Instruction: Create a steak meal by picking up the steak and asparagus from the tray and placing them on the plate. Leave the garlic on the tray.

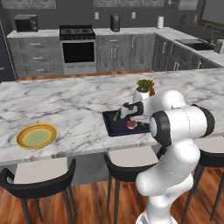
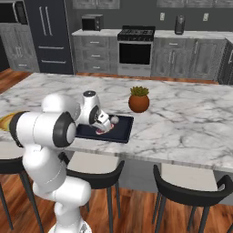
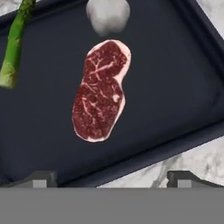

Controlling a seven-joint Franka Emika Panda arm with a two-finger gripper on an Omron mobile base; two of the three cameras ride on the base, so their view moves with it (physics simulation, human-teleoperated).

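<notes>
The steak (image 3: 100,92), red with pale fat edges, lies flat in the middle of the dark tray (image 3: 175,87). A green asparagus (image 3: 13,43) stalk rests toward one tray corner, and the whitish garlic (image 3: 108,15) bulb sits just beyond the steak. My gripper (image 3: 113,178) hovers above the tray's near rim, open, its two tips spread wide with nothing between them. From the left base view, the gripper (image 1: 129,118) hangs over the tray (image 1: 107,127) above the steak (image 1: 131,125). The yellow-rimmed plate (image 1: 37,136) sits far to the left on the counter.
A potted plant (image 1: 145,87) in a round pot stands just behind the tray. The marble counter (image 1: 70,105) stretches between tray and plate. Dark bar stools (image 1: 41,179) line the counter's front edge below.
</notes>
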